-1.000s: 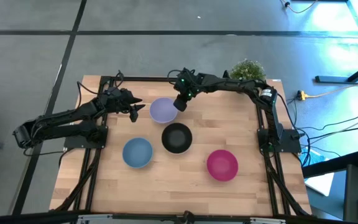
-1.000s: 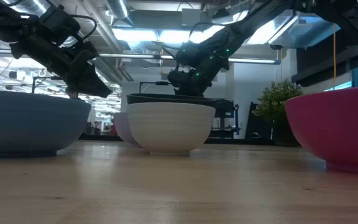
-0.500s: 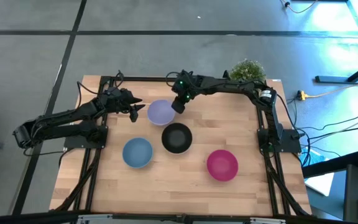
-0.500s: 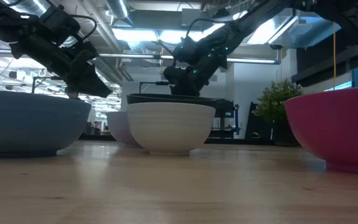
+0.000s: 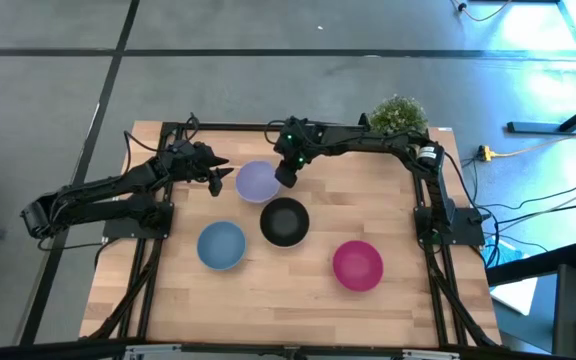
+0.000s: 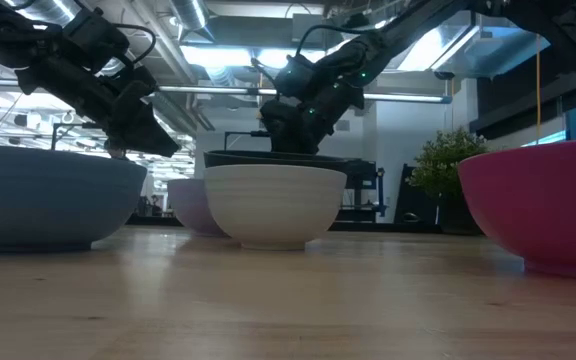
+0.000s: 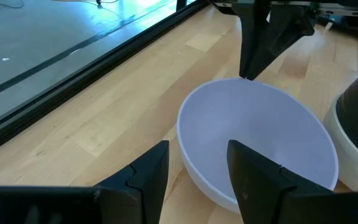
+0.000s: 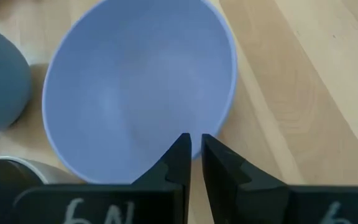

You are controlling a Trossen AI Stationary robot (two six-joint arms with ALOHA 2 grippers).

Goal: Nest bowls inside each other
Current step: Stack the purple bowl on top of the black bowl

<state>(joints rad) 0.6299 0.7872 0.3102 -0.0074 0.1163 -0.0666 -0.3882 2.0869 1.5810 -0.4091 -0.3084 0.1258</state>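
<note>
The lavender bowl (image 5: 258,182) sits on the table near the far edge, with my right gripper (image 5: 285,178) shut on its right rim. My left gripper (image 5: 221,180) is open just left of that bowl; in the left wrist view its fingers frame the bowl's near rim (image 7: 194,155) without touching. The black bowl (image 5: 284,221) sits nested in the white bowl (image 6: 275,205). The blue bowl (image 5: 221,245) and the magenta bowl (image 5: 357,265) stand on their bases nearer the near edge. My right gripper (image 8: 195,155) pinches the lavender bowl's rim (image 8: 213,134) on the bowl's right side, one finger inside and one outside. The fingers (image 7: 253,56) come from above, slanting down from the far right. The bowl's base stays on the table.
A small green potted plant (image 5: 398,112) stands at the far right corner. The arm frames run along both sides of the table. Bare wood lies along the near edge, in front of the blue and magenta bowls.
My right gripper has moved toward the table's left, holding the lavender bowl's rim, and the bowl has slid along the table a short way toward my left gripper. The left arm has kept still.
</note>
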